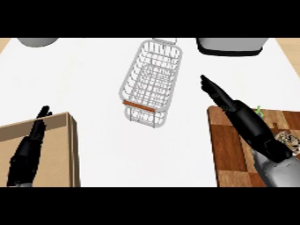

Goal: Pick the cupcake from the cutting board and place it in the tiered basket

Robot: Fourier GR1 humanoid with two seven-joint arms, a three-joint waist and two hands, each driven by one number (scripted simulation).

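Note:
The cupcake [290,141] lies on the brown cutting board [228,149] at the right, partly hidden behind my right forearm. My right hand [218,94] stretches up and left past the board's far left corner with straight fingers, open and holding nothing. The wire tiered basket [151,81] stands in the middle of the white counter, left of that hand and apart from it. My left hand [39,124] rests open at the lower left, fingers up, over a tan box.
A tan box [61,149] fills the lower left corner. A grey rounded object [38,41] sits at the far left edge and a dark-rimmed grey appliance [231,46] at the far right. A small green item [258,110] shows on the board.

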